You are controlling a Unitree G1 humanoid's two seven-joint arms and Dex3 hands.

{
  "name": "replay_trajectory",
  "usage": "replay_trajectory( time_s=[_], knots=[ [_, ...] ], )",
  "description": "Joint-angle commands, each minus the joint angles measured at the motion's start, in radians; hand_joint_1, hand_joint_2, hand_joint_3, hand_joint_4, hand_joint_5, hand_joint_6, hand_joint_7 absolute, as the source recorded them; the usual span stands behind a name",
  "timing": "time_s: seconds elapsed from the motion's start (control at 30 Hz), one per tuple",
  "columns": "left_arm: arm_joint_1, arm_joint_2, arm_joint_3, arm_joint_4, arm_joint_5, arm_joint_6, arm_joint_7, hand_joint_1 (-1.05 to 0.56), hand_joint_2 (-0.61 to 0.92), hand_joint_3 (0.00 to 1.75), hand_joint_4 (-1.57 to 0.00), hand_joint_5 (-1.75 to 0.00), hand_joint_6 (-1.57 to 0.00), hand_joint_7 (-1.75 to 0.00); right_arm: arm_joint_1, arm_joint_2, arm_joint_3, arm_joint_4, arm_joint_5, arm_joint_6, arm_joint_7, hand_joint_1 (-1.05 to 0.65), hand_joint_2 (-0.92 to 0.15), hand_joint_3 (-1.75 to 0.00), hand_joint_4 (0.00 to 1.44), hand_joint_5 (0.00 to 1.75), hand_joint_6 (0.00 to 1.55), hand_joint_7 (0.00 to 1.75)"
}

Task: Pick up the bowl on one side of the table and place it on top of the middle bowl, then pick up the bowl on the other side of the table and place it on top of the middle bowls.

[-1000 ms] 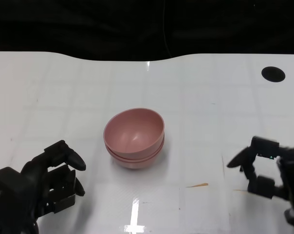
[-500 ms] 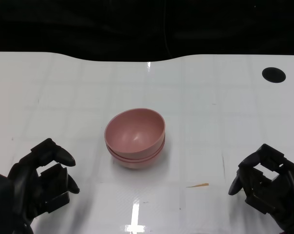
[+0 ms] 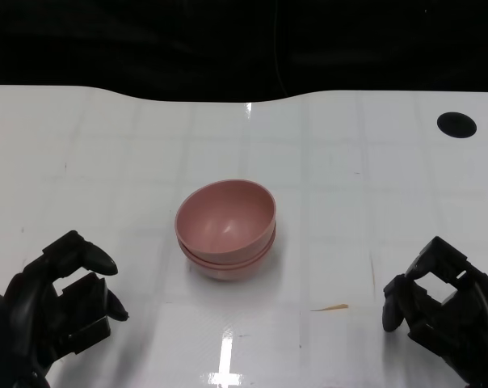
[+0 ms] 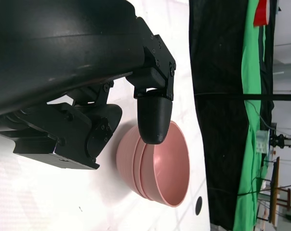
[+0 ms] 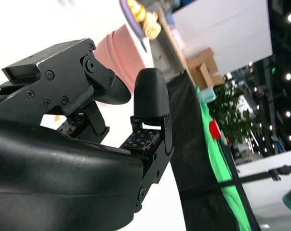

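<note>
Both hands hold nothing: the left hand (image 3: 54,303) sits at the near left of the table (image 3: 373,170) with its fingers curled loosely inward around empty space, and the right hand (image 3: 442,311) sits at the near right in much the same loose, empty curl. Between them, well apart from either, the pink bowls (image 3: 225,229) stand nested in one stack at the middle of the white surface; the left wrist view shows several rims lying one inside another (image 4: 157,168), the top bowl slightly tilted. No bowl is visible on either side, so the stacking looks finished and the step in hand seems to be resting after the last placement. Little more seems called for than keeping both hands off the stack. A black round mark (image 3: 456,124) lies at the far right, and a small orange streak (image 3: 330,307) lies near the right hand.
</note>
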Motion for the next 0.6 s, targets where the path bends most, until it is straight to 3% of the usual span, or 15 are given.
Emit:
replay_trajectory(
  time_s=[0.03, 0.6],
  knots=[
    [-0.001, 0.003, 0.014, -0.010, -0.023, 0.016, -0.004, 0.22, 0.84, 1.11, -0.72, -1.75, -0.56, -1.75, 0.014, 0.008, -0.030, -0.021, 0.006, 0.033, 0.028, -0.03, -0.64, -1.12, 0.87, 1.75, 0.67, 1.58],
    [-0.004, 0.007, 0.012, -0.015, -0.046, 0.037, -0.012, 0.23, 0.85, 1.13, -0.71, -1.75, -0.54, -1.75, 0.006, 0.059, -0.089, -0.016, -0.057, 0.028, 0.066, -0.02, -0.59, -1.18, 0.87, 1.75, 0.69, 1.59]
  ],
)
